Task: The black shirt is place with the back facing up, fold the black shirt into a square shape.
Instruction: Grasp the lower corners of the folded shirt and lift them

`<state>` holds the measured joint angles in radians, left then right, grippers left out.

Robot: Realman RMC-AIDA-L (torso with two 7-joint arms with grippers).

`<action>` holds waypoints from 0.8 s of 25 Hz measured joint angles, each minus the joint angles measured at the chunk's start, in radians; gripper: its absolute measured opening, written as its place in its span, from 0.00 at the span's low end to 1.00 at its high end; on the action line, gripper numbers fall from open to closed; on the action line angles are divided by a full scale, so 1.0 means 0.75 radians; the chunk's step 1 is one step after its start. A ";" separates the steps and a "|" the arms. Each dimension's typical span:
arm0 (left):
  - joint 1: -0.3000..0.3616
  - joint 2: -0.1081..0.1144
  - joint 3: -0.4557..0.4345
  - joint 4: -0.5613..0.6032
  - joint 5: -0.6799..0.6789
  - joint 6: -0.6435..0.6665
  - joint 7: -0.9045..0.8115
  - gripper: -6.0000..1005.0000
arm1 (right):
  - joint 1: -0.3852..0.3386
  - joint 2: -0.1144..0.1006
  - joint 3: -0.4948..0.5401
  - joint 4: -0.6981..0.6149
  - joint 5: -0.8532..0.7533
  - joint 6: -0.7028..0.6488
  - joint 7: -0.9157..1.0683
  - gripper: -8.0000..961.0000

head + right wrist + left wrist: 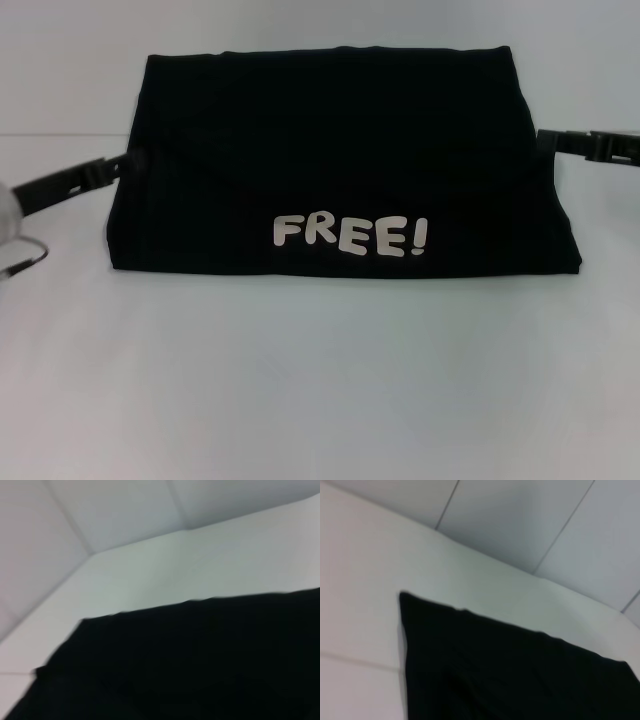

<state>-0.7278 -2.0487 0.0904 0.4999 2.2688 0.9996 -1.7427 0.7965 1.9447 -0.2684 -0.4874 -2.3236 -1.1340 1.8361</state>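
Left tool (pixel 125 163), black with a grey wrist, moves at 9 o'clock above the left edge of the soft black cloth shirt (pixel 340 170); grip state: cannot tell. Shirt lies folded into a wide trapezoid at the centre of the white counter (pixel 320 380), white "FREE!" print (pixel 350 236) facing up near its front edge. Right tool (pixel 548 142) at 3 o'clock is above the shirt's right edge; grip state: cannot tell.

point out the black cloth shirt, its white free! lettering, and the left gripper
black cloth shirt (pixel 330 140), head view, plain upper panel of the folded cloth
white FREE! lettering (pixel 350 236), head view, middle letters of the print
left gripper (pixel 122 166), head view, tip at the shirt's left edge
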 joint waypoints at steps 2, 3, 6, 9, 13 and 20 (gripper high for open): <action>0.055 -0.015 0.045 0.070 0.000 0.087 -0.080 0.66 | -0.025 -0.008 0.006 -0.002 0.020 -0.071 0.000 0.60; 0.076 -0.021 0.068 0.096 0.000 0.113 -0.106 0.65 | -0.038 -0.010 0.006 -0.003 0.035 -0.082 0.000 0.60; 0.127 -0.036 0.154 0.154 0.005 0.147 -0.172 0.65 | -0.070 -0.010 0.002 -0.002 0.082 -0.096 0.000 0.60; 0.147 -0.048 0.225 0.183 0.034 0.140 -0.200 0.64 | -0.081 -0.009 0.000 0.006 0.098 -0.099 0.001 0.60; 0.138 -0.050 0.269 0.183 0.072 0.115 -0.200 0.63 | -0.083 -0.007 -0.001 0.010 0.098 -0.094 0.009 0.60; 0.132 -0.064 0.417 0.164 0.084 -0.059 -0.200 0.62 | -0.078 -0.004 -0.002 0.010 0.097 -0.087 0.029 0.60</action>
<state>-0.6288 -2.0965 0.4028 0.6228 2.3320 0.9553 -1.8925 0.7381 1.9418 -0.2700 -0.4800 -2.2506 -1.1990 1.8580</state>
